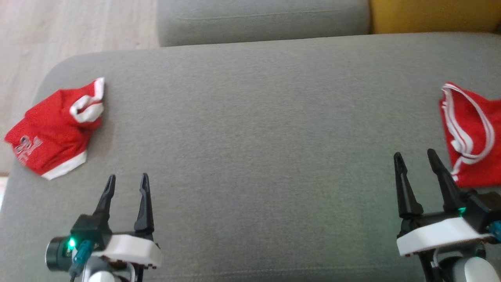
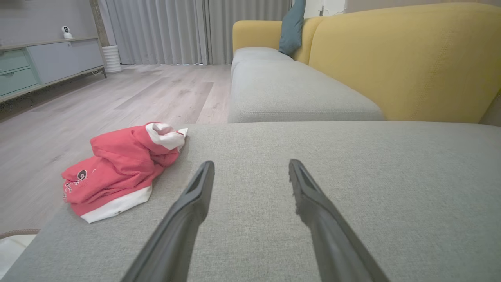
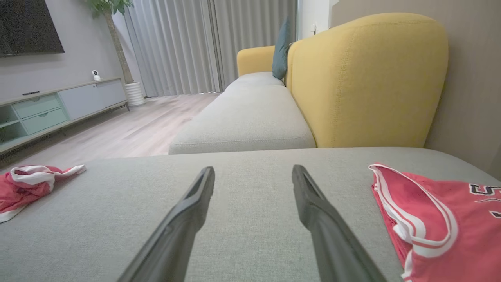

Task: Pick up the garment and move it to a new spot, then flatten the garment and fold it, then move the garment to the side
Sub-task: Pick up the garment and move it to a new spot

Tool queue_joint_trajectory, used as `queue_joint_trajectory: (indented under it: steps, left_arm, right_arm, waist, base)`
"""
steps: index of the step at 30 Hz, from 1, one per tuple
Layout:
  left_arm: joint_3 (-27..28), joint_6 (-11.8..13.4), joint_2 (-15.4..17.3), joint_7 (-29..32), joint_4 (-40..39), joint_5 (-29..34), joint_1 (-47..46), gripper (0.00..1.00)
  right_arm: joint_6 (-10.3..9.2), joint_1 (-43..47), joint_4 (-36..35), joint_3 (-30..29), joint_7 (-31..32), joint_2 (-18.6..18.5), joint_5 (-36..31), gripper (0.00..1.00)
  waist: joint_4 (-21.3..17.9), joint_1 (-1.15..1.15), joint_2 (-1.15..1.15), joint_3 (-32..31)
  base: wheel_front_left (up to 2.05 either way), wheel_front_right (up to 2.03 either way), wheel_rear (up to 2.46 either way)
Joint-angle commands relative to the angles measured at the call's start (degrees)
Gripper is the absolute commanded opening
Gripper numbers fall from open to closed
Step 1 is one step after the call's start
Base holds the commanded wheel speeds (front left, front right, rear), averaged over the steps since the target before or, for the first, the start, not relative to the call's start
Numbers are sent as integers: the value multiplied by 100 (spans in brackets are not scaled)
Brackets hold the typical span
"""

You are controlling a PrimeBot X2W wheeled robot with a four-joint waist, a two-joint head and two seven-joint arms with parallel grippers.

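A crumpled red garment with white trim lies at the left edge of the grey cushion; the left wrist view has it at the left, the right wrist view at the far left. A second red garment with white stripes lies fairly flat at the right edge, also at the right in the right wrist view. My left gripper hovers open over the cushion, to the right of and nearer than the crumpled garment. My right gripper is open just left of the striped garment. Both hold nothing.
Beyond the cushion runs another grey seat with a yellow backrest and a teal pillow. Wooden floor drops off past the cushion's left edge. A low cabinet stands across the room.
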Motion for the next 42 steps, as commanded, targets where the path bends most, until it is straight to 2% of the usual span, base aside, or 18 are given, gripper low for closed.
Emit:
queue_joint_trajectory:
  steps: [1,14,21,33,42]
  left_arm:
    - [163,40,37,-25,-209,-53,-336,100]
    - [168,3,-30,-36,-327,44,-699,100]
    - [317,-13,-29,-36,-515,150,-766,100]
    - [444,-53,-113,-37,-715,261,-802,100]
    - [542,-141,-222,-37,-537,178,-1503,100]
  right_arm:
    - [-4,-152,-292,122,24,-51,-30,100]
    - [-4,-286,-599,251,243,-165,-57,100]
    - [-4,-383,-680,314,337,-213,-41,100]
    - [-4,-490,-786,326,414,-243,-74,100]
    - [-4,-808,-1108,337,663,-428,-91,100]
  waist:
    - [237,0,0,26]
    - [1452,0,0,138]
    - [1890,0,0,246]
    - [2059,0,0,505]
    - [1872,0,0,1400]
  base:
    - [0,0,0]
    - [0,0,0]
    - [0,0,0]
    - [0,0,0]
    - [0,0,0]
